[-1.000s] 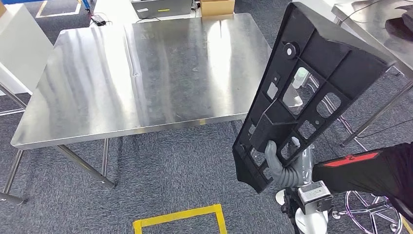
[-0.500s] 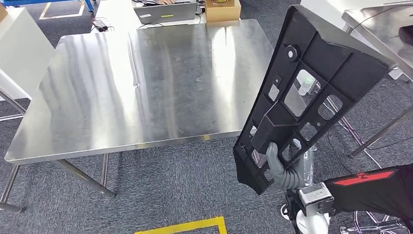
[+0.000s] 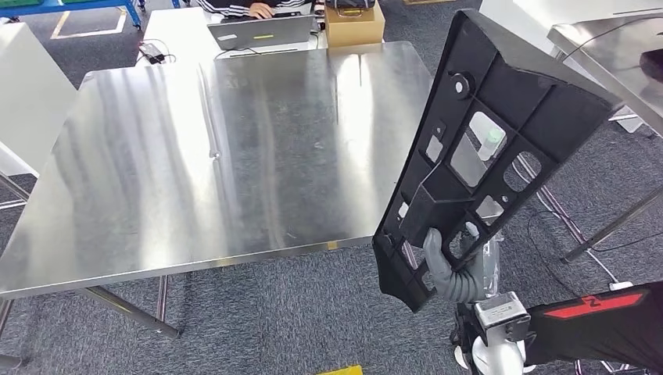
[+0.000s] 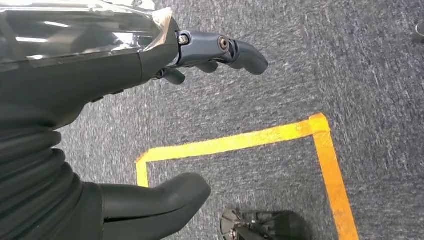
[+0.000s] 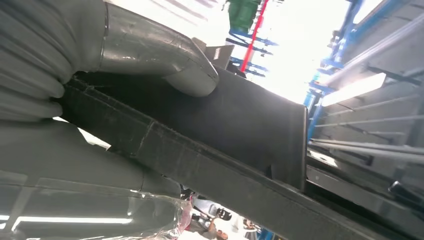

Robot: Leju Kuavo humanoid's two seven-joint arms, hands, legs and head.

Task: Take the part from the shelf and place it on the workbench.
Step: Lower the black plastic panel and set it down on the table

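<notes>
Black plastic part (image 3: 485, 148): long, ribbed, pierced with cut-outs, held upright by its lower end in the right hand (image 3: 449, 269), just off the near right corner of the brushed-steel workbench (image 3: 195, 156). Left hand (image 4: 165, 60): fingers loosely apart, holding nothing, above grey carpet (image 4: 350, 60) marked with yellow tape (image 4: 260, 140).

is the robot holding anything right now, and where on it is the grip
Yes. The right hand grips the black ribbed plastic part near its lower end, thumb on one side, fingers behind it. The left hand holds nothing.
</notes>
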